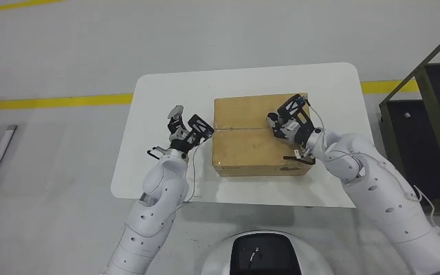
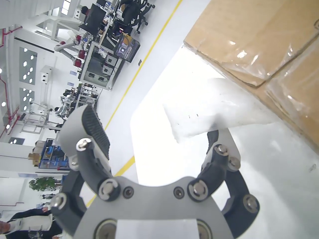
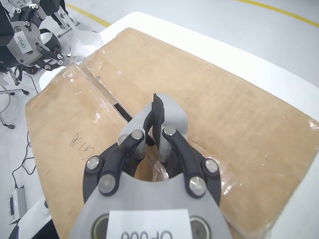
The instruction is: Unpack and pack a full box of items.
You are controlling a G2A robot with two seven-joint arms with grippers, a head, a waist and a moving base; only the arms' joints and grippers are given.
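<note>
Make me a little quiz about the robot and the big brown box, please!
1. True or false: the cardboard box has its top flaps standing wide open.
2. Where is the right gripper? A: over the top of the box, by the middle seam. B: down on the floor. C: beside the end of the box, over the white table.
3. Fill in the word: the left gripper, which is next to the end of the box, has its fingers ____ (open or shut).

Key: 1 false, the flaps lie flat. 2 A. 3 open.
</note>
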